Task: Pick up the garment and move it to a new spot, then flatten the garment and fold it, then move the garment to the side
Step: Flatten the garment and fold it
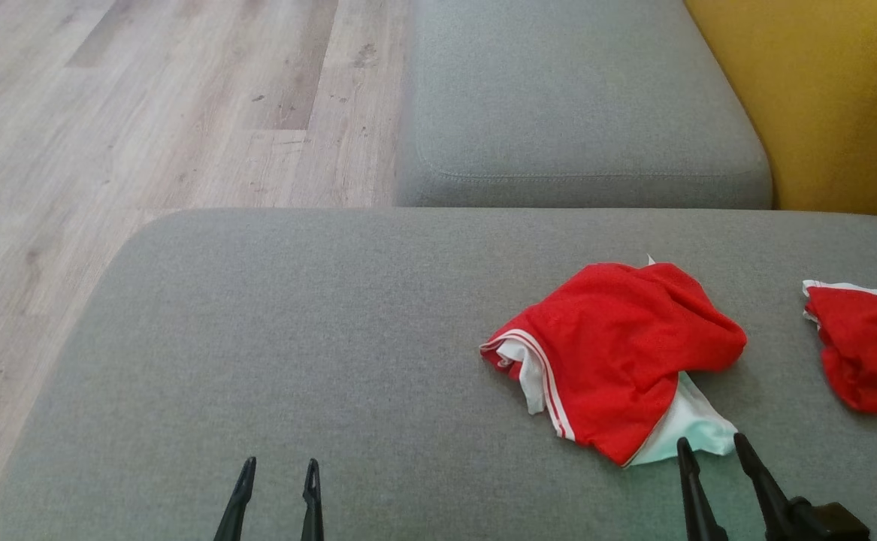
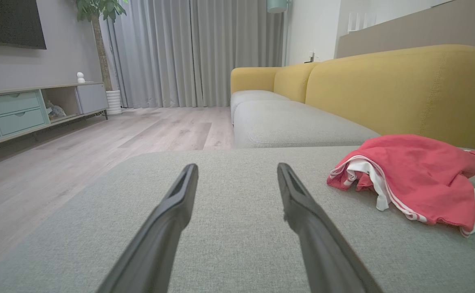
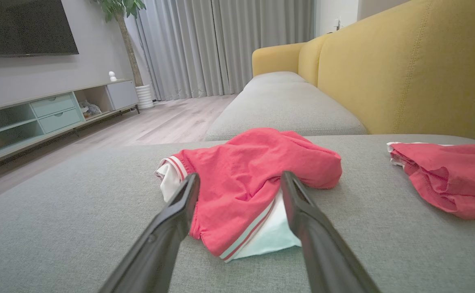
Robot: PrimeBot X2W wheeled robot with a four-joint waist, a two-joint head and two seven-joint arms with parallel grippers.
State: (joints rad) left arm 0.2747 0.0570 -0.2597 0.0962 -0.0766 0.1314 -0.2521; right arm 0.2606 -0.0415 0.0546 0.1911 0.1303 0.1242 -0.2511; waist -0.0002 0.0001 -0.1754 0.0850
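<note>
A crumpled red garment [image 1: 618,346] with white trim and white lining lies on the grey cushion [image 1: 295,338], right of centre. My right gripper [image 1: 712,445] stands open just at its near edge, fingertips by the white lining. In the right wrist view the garment [image 3: 245,171] sits straight ahead between and beyond the open right gripper [image 3: 239,178]. My left gripper [image 1: 279,467] is open over bare cushion, well to the garment's left. From the left wrist, the garment [image 2: 416,175] lies off to the right of the open left gripper [image 2: 237,169].
A second red piece of clothing [image 1: 870,342] lies at the cushion's right edge. Behind is another grey seat cushion [image 1: 573,105] and a yellow sofa back [image 1: 836,90]. Wooden floor [image 1: 145,113] lies to the left. A TV cabinet [image 3: 54,114] and curtains [image 2: 196,49] stand far off.
</note>
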